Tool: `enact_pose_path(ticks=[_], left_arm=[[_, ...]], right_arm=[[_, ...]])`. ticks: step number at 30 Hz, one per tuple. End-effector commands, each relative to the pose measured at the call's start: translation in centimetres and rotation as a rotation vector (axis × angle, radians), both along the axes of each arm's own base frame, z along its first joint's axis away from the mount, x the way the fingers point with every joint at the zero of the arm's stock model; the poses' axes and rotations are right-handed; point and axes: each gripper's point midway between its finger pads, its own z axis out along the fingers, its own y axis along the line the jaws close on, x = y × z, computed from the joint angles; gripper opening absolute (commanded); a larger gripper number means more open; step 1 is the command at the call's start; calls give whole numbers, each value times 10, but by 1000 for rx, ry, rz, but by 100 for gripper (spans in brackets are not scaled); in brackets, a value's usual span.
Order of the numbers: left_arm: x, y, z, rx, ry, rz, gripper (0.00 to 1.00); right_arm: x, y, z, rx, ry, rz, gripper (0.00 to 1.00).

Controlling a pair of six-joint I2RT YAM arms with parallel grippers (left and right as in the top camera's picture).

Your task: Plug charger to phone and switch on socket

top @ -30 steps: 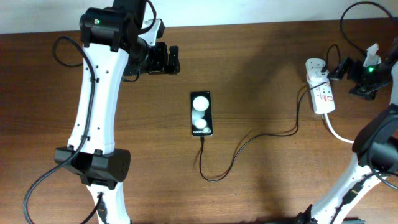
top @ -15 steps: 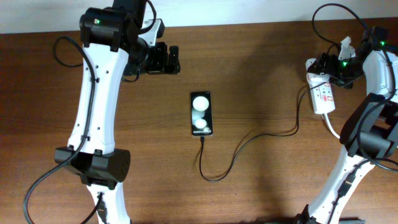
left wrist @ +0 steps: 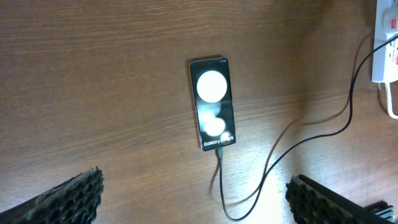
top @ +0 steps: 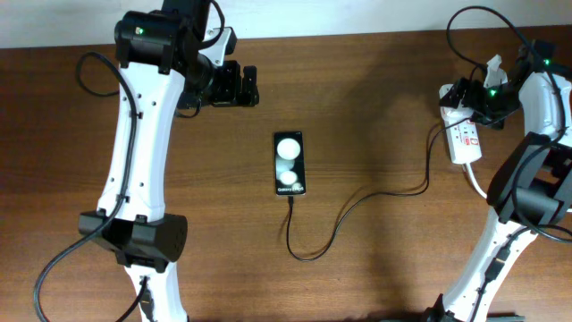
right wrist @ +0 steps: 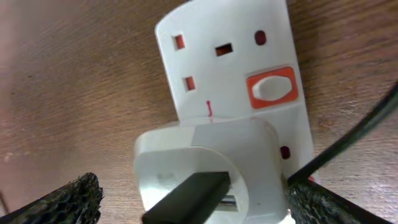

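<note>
While the phone [top: 290,164] lies on open worktop [top: 384,268], the charger [top: 398,193] in its lower end, the left gripper [top: 253,86] holds wide jaws; the right gripper [right wrist: 189,190], jaws wide, straddles the adapter [right wrist: 205,168] on the socket [right wrist: 230,68], its lower part cut off.

I take this for a robotics lab or test bench, not a home. Everything I see sits on one brown wood-grain table [top: 375,268], and my two white-and-black arms, left arm [top: 134,152] and right arm [top: 543,89], rise from bases at its near edge. Black cables [top: 87,70] loop loosely off my joints, and a green status light [top: 139,29] glows on my left arm's housing. The things laid out are staged like a trial: a smartphone [top: 289,164], its thin charging cable [top: 289,224], and a white power strip [top: 464,139] with an adapter [right wrist: 199,168] plugged in. Beyond the far edge runs only a pale strip [top: 357,16], wall or floor I cannot tell.
</note>
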Motion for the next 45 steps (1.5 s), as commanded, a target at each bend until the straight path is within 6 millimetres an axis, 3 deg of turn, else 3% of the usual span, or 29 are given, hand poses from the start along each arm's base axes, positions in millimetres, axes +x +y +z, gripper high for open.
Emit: enact_pose_path(ticks=[1,15,19,21,26,27,30,32,33,34,45], left_arm=[[-1,2,8,6,-27,-12,99],[-1,2,8,6,-27,-12,99],[-1,2,8,6,-27,-12,99],[-1,2,8,6,-27,-12,99],[-1,2,8,6,-27,-12,99],[-1,2,8,6,-27,-12,99],[-1,2,8,6,-27,-12,99],[-1,2,8,6,-27,-12,99],[-1,2,8,6,-27,-12,99],[-1,2,8,6,-27,-12,99],[-1,2,8,6,-27,-12,99]], right_arm=[[3,32,-5,131,0,37,99],[-8,38,-12,165,53,35,99],[-23,4,-18,36,135,-31,99],[-28,-9,1,-25,146,-63,99],[-49,-16,97,-162,69,-86,99],[-59,-11,125,-175,43,-89,99],[-88,3,183,-200,-21,-92,99],[-113,24,226,-222,-79,-76,99],[-117,28,236,-229,-101,-73,99],[-120,31,243,-236,-120,-71,99],[-119,30,240,-234,-112,-71,99]])
